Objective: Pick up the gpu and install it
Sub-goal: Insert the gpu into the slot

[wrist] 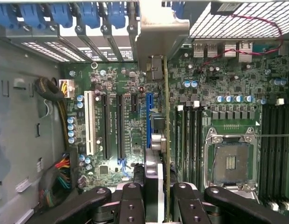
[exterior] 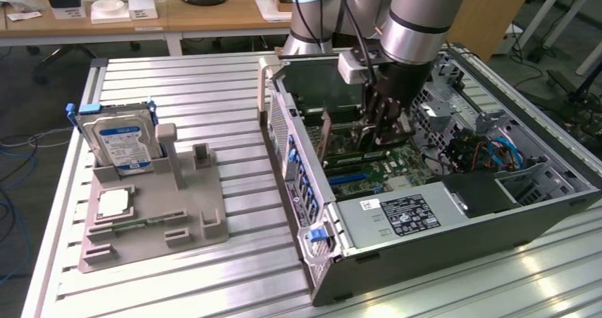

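In the exterior view, an open computer case [exterior: 414, 258] lies on its side on the ribbed metal tabletop [exterior: 188, 85], at about 3 o'clock. At 9 o'clock a grey holder [exterior: 151, 219] stands with a hard drive [exterior: 120, 143] upright in it. The arm reaches down into the case and the hand [exterior: 381, 138] is low inside, close to the green board. In the wrist view, the two black fingers [wrist: 130, 205] of the hand [wrist: 159, 200] are closed on the gpu [wrist: 166, 116], which looks like a thin line because it is seen from its edge. The card runs from the fingers to its metal end [wrist: 161, 32] at the back wall of the case. It stands just beside the long blue slot [wrist: 148, 116]. I cannot tell if its edge is in the slot yet. To do this step well, I think the card has to be straight up, lined up along the blue slot, with its metal end at the gap in the back wall. The push should be gentle and even, so neither end tips.
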You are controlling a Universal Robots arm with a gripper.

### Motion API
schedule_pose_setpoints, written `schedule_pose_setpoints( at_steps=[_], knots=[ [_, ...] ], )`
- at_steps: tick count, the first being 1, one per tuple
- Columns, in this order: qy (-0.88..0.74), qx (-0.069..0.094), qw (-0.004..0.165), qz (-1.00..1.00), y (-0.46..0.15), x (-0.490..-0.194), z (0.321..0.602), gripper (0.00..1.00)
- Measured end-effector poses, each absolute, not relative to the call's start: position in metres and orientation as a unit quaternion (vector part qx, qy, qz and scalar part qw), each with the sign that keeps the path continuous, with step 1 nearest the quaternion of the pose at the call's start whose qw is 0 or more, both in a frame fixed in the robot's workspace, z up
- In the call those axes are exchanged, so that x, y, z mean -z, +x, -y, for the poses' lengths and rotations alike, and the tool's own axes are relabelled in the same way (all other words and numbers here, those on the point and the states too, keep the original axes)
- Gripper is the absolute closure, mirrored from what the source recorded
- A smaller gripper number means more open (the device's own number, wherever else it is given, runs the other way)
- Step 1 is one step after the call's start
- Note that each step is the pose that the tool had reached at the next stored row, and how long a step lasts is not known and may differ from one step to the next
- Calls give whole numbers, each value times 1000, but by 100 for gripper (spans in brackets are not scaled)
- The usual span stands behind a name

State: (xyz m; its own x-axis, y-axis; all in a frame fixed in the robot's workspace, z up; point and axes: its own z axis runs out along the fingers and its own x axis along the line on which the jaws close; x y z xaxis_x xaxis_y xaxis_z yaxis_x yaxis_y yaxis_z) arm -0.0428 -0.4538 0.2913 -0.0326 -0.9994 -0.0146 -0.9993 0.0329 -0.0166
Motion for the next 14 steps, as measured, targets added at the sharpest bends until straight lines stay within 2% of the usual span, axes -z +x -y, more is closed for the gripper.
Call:
schedule_pose_setpoints(
  at_steps=[14],
  knots=[
    [-695,1,11,-719,-50,-272,457,72]
  ],
)
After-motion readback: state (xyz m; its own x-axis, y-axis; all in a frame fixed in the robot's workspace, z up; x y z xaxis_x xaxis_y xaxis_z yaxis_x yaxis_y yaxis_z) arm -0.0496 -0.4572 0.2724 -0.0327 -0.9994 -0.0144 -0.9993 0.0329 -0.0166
